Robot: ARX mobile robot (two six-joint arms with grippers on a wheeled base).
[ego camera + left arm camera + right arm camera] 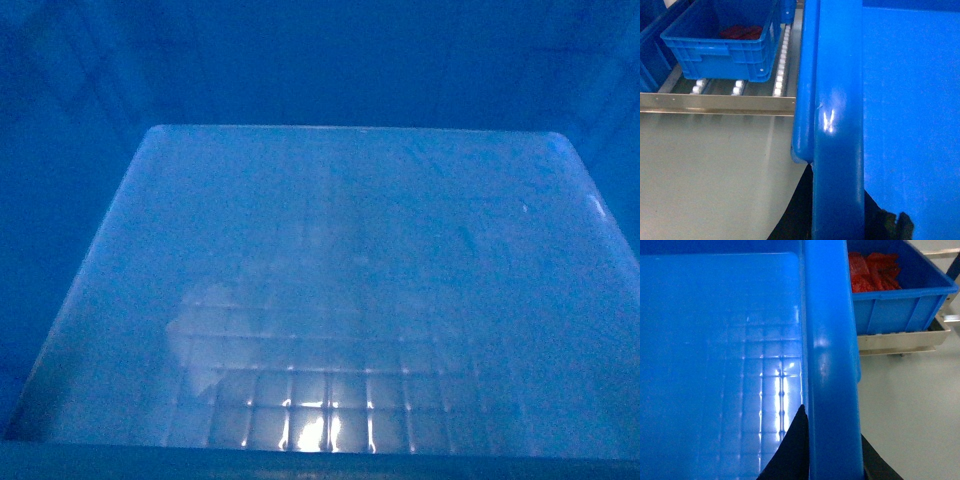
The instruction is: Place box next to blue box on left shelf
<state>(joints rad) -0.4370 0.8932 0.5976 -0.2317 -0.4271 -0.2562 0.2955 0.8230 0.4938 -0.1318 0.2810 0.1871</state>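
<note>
My left gripper (837, 220) pinches the box (340, 300) by its left rim, one finger either side; my right gripper (832, 455) pinches the right rim likewise. Box is up off the floor between my arms, open side up, grid floor filling the head view. Long axis: can't tell. Left shelf (715, 103) is just ahead, rollers showing, another blue box (720, 42) on it with red stuff inside. Carry looks nearly done; still to do: set it on the rollers beside that one, release.

A smaller blue crate (902, 300) holds red items (875, 270); pale grey floor (705, 175) lies below.
</note>
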